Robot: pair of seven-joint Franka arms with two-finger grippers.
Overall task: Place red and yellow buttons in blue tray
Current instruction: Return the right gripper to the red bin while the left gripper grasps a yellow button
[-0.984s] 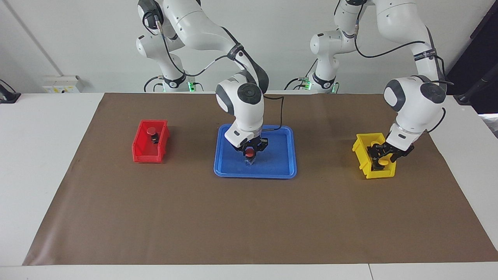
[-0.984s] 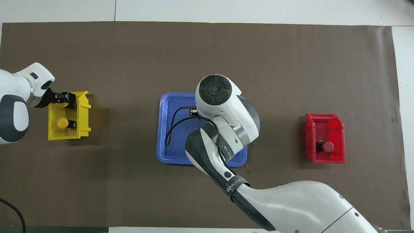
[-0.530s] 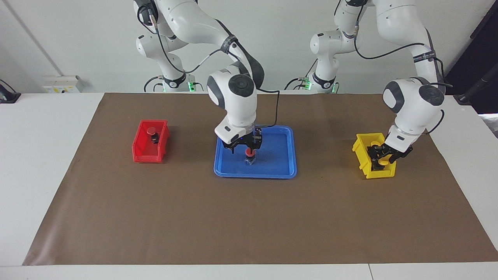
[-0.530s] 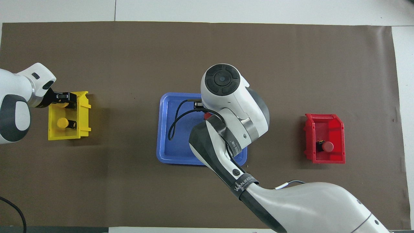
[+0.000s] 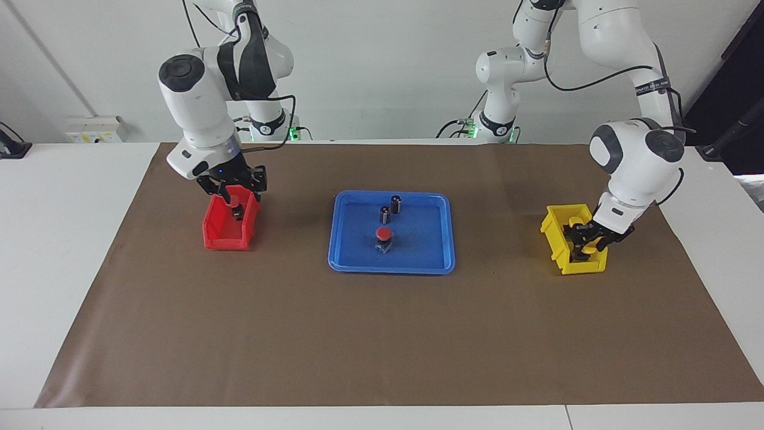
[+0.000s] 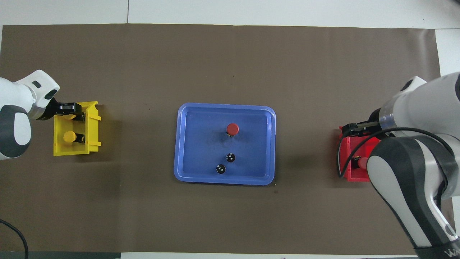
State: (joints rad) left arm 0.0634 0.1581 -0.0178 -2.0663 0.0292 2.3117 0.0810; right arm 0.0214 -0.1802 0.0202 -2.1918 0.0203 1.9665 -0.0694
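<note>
Now you see a brown mat (image 5: 382,334) beneath the blue tray (image 5: 439,254), a red button (image 5: 383,234) standing inside. Over the red bin (image 5: 224,233), your right gripper (image 5: 234,190) hangs, jaws apart. Your left gripper (image 5: 588,239) is in the yellow bin (image 5: 558,239), closing on a yellow button (image 6: 70,116).

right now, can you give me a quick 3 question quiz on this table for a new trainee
1. True or false: one red button already stands in the blue tray.
2. How many dark capless cylinders are in the tray? A) one B) two C) three
3. Fill in: the left gripper is down in the ______ bin, while the right gripper is over the red bin.

Key:
1. True; a second red button is in the red bin.
2. B; both stand nearer to the robots than the red button.
3. Yellow.
</note>
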